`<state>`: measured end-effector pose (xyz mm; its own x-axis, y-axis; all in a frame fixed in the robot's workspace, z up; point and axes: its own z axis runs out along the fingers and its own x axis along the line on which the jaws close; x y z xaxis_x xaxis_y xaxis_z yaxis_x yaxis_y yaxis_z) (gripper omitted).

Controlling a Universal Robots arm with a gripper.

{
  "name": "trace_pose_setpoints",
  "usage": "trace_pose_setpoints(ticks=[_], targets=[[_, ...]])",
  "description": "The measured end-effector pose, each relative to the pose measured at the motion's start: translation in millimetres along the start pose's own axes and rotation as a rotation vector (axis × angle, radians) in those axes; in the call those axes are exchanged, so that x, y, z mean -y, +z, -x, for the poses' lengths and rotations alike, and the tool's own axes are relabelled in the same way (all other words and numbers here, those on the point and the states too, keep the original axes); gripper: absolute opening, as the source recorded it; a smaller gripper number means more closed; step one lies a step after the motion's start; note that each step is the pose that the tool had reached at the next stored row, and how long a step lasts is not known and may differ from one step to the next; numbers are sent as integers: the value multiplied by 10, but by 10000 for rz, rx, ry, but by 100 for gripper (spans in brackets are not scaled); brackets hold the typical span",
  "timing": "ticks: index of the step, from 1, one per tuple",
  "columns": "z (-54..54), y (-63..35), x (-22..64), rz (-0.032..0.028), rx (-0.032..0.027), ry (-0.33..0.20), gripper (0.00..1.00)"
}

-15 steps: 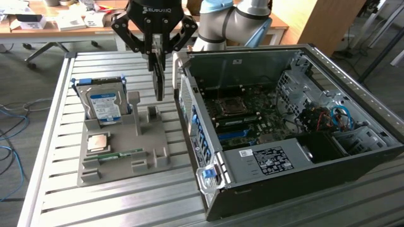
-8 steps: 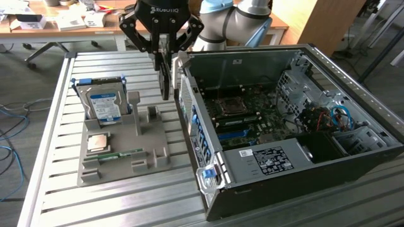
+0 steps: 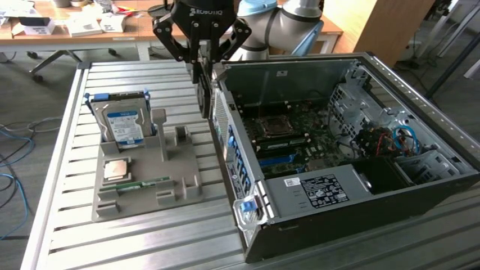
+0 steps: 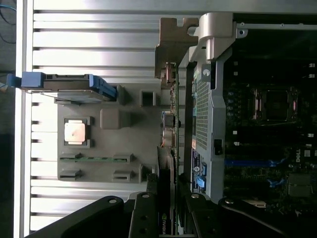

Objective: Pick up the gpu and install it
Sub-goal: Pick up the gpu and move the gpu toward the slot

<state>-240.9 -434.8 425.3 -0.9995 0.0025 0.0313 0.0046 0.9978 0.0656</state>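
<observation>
My gripper (image 3: pixel 202 61) is shut on the gpu (image 3: pixel 203 98), a thin dark card that hangs edge-down below the fingers. It hangs above the table, between the grey parts tray (image 3: pixel 180 194) and the rear wall of the open computer case (image 3: pixel 248 185), close beside that wall. The wrist view shows the gpu (image 4: pixel 168 126) edge-on, running away from my gripper (image 4: pixel 166 210) to its bracket end (image 4: pixel 172 47). Inside the case lies the motherboard (image 3: pixel 289 138) with its blue slots (image 4: pixel 247 162).
The tray holds an upright hard drive with a blue label (image 3: pixel 123 125), a square processor (image 3: pixel 116 169) and a green memory stick (image 3: pixel 144 184). Both tray and case sit on a slatted metal table (image 3: pixel 135 236). Desks with boxes (image 3: pixel 82 25) stand behind.
</observation>
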Motion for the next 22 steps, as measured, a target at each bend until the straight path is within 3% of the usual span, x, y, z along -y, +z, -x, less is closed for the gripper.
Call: trace_pose_setpoints(ticks=[22], targets=[[339, -10, -1, 0, 0, -1, 26]])
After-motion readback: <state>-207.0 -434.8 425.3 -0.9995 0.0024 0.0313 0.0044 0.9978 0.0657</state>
